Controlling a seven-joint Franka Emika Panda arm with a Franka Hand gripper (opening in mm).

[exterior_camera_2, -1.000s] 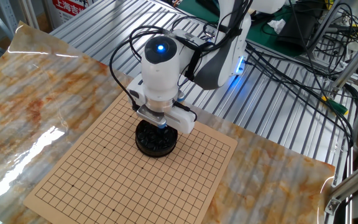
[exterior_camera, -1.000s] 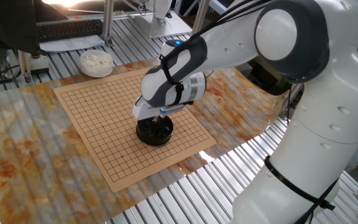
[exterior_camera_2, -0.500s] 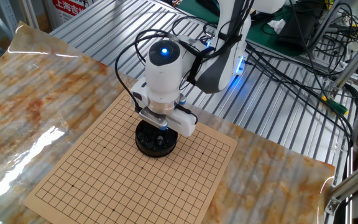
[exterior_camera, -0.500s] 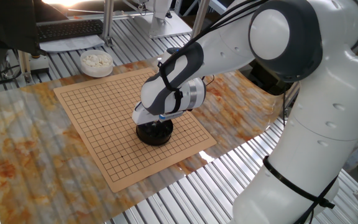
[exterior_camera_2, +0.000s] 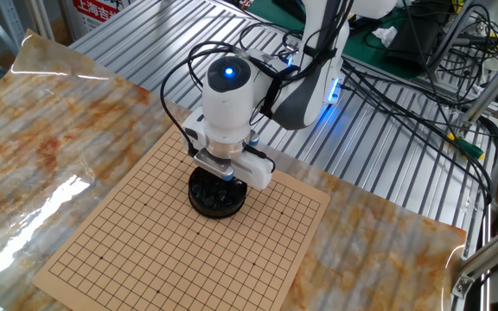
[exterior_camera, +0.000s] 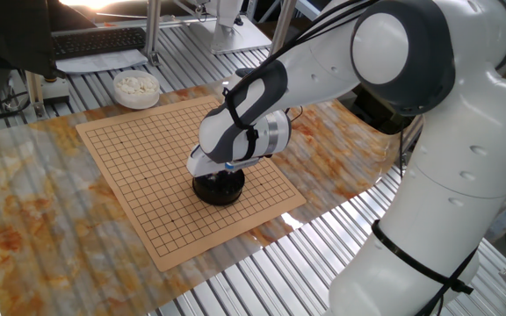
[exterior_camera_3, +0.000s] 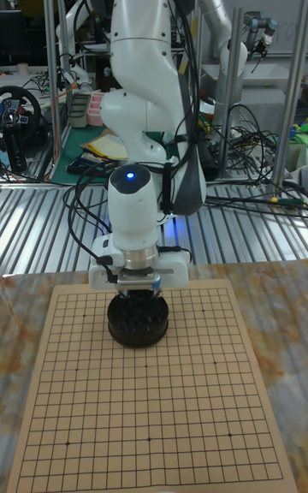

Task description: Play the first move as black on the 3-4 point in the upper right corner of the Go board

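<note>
The tan Go board (exterior_camera: pixel 130 175) (exterior_camera_2: pixel 145 259) (exterior_camera_3: pixel 171 390) lies on the table with a squat black bowl (exterior_camera: pixel 218 190) (exterior_camera_2: pixel 217 199) (exterior_camera_3: pixel 137 323) standing on it. My gripper (exterior_camera: pixel 221 175) (exterior_camera_2: pixel 221 179) (exterior_camera_3: pixel 137 293) points straight down into the bowl. Its fingertips are hidden by the hand and the bowl's rim, so their spacing does not show. Rounded black stones can be made out in the bowl's dark inside. In the tall fixed view the crossings around the 3-4 point (exterior_camera_3: pixel 197 309) near the board's upper right corner are bare.
A white bowl of white stones (exterior_camera: pixel 136 87) stands just off the middle of the board's far edge. The board rests on a marbled orange sheet (exterior_camera_2: pixel 50 130) over a ribbed metal table. Cables (exterior_camera_2: pixel 405 95) and equipment crowd the area behind the arm.
Over the last second the hand dropped a little lower into the black bowl and the wrist shifted slightly. Since half a second ago it has held still.
</note>
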